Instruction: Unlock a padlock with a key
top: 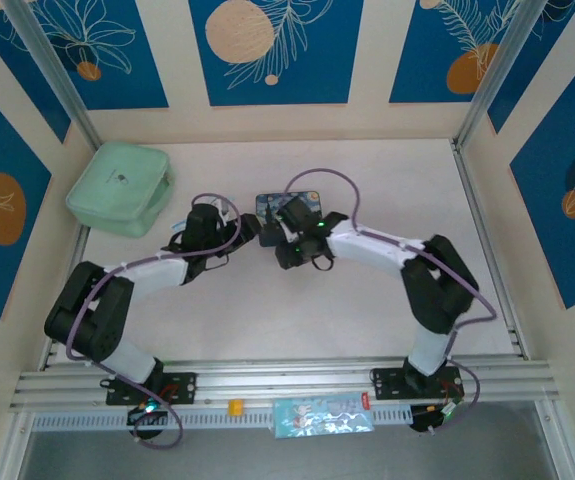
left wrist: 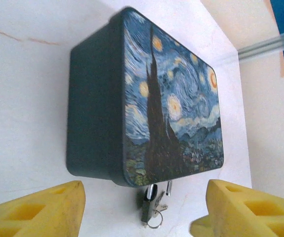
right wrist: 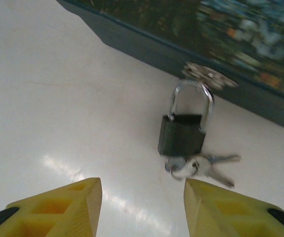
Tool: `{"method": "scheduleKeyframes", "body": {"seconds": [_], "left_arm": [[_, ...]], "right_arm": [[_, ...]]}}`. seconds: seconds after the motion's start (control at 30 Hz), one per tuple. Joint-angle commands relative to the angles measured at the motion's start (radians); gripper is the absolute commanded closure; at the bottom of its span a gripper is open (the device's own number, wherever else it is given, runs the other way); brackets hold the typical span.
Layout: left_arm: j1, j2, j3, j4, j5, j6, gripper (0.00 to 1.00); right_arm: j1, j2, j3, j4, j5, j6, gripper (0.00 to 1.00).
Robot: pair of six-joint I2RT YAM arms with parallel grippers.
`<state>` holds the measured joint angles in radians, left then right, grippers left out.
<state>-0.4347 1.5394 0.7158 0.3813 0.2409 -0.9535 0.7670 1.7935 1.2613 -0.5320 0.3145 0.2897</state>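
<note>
Arms bent inward at tin (left wrist: 107,98); left gripper (left wrist: 144,195) wide, empty; right gripper (right wrist: 142,186) parted, empty, facing padlock (right wrist: 181,136)

padlock (right wrist: 181,137) — small, dark body, silver shackle hooked at the front of the blue tin (right wrist: 146,44), lying on the white table (right wrist: 58,98) | key (right wrist: 220,166) — pale, on a ring, touching the padlock's bottom end

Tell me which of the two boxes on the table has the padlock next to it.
The blue Starry Night tin: the padlock lies against its front side by the clasp, keys at its base. The mint-green case sits apart in the far left corner.
</note>
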Motion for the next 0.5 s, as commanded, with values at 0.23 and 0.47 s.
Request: {"method": "scheduleKeyframes", "body": {"seconds": [0.23, 0.47], "left_arm": [[0.031, -0.008, -0.051, 0.054, -0.003, -0.033, 0.36], [0.040, 0.013, -0.055, 0.096, 0.012, -0.056, 0.35]], "right_arm": [[0.071, 0.207, 0.169, -0.164, 0.307, 0.072, 0.58], [0.079, 0.244, 0.167, -0.142, 0.425, 0.066, 0.59]]}}
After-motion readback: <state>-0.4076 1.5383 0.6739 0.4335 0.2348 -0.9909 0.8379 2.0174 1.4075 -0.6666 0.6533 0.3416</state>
